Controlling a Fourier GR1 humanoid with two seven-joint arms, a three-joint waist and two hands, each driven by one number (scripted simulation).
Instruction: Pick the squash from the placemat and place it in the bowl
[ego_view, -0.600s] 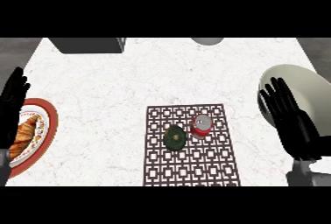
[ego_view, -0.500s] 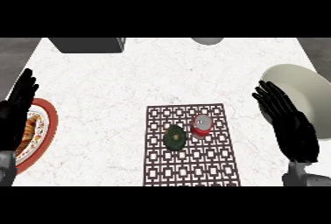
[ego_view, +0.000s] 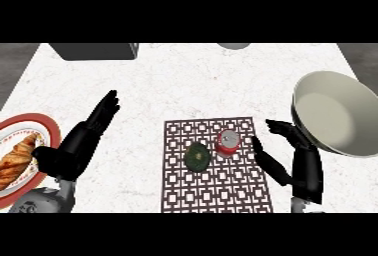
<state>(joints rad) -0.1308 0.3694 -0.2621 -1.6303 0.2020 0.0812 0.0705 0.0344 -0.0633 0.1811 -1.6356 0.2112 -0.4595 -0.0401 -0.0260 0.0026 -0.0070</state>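
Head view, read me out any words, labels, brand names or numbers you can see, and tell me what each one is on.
No text can be read anywhere in this view.
The red and white can on the placemat has a label, but it is too blurred to read.
The squash, the bowl and the plate with the croissant carry no lettering.

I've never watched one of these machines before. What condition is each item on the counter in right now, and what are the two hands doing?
squash: lying on the placemat, untouched.
red can: standing upright on the placemat beside the squash.
placemat: flat on the counter.
bowl: empty, at the counter's right.
plate: at the left edge, holding a croissant.
left hand: open, holding nothing.
right hand: open, near the can, holding nothing.
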